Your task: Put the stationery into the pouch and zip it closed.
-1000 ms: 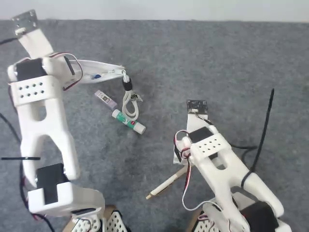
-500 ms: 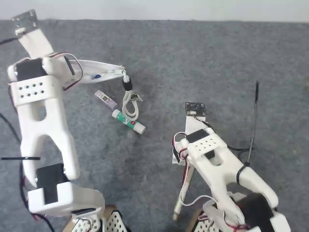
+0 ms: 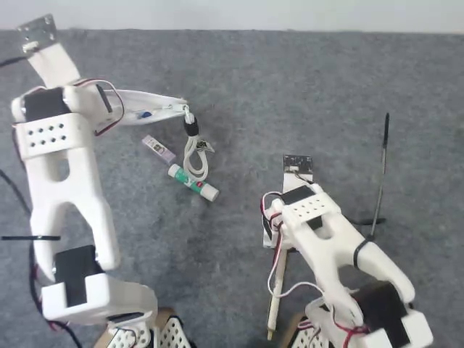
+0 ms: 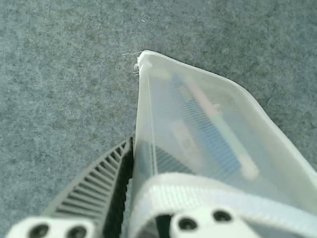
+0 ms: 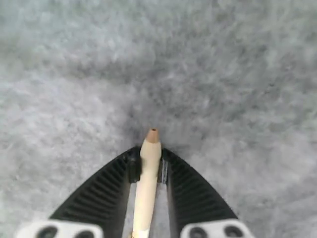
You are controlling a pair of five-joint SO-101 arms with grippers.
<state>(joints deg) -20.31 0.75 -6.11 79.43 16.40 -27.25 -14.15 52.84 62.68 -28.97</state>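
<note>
A grey felt-like counter (image 3: 326,87) carries two white robot arms; the left hand (image 4: 134,166) is clamped on the edge of a translucent white pouch (image 4: 208,129), held at the far left side, with blue and white items faintly visible inside; the right hand (image 5: 147,154) grips a cream pencil (image 5: 150,144) near its brown tip, the shaft trailing toward the arm's base; between the arms lie a glue stick (image 3: 193,182), a small purple eraser (image 3: 158,148) and a looped white cord (image 3: 194,152) at the pouch's end.
</note>
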